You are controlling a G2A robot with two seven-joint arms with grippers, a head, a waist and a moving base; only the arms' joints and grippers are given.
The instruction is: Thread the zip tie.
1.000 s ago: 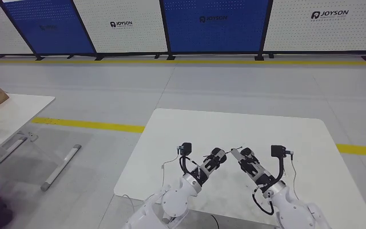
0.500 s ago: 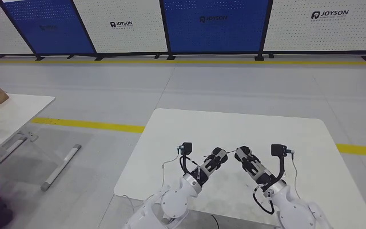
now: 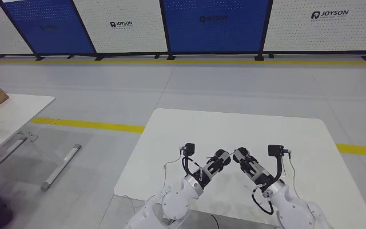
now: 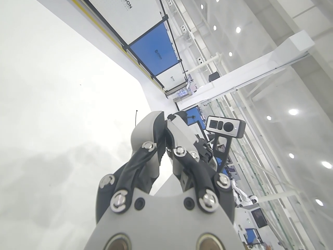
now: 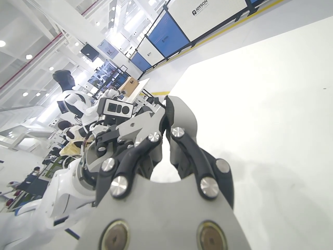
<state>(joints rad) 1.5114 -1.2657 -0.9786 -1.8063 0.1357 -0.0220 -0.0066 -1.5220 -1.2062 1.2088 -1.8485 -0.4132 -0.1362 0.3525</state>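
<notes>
Above the near middle of the white table, my two grippers are almost tip to tip. The left gripper is shut, and a thin black zip tie tail sticks out beside its fingers. The right gripper is also shut, with a short black piece of the zip tie poking past its fingertips. In the left wrist view the right gripper's dark body sits directly behind my left gripper. The strap between the tips is just visible in the top view.
The table's far half is bare white surface, with its left edge close to the left arm. A second white table stands off to the left across the floor. Blue and white panel walls close the background.
The two grippers have drawn together. A second ago a gap with a thin strand showed between them; now only a small gap is left. The left arm shifted slightly right.
</notes>
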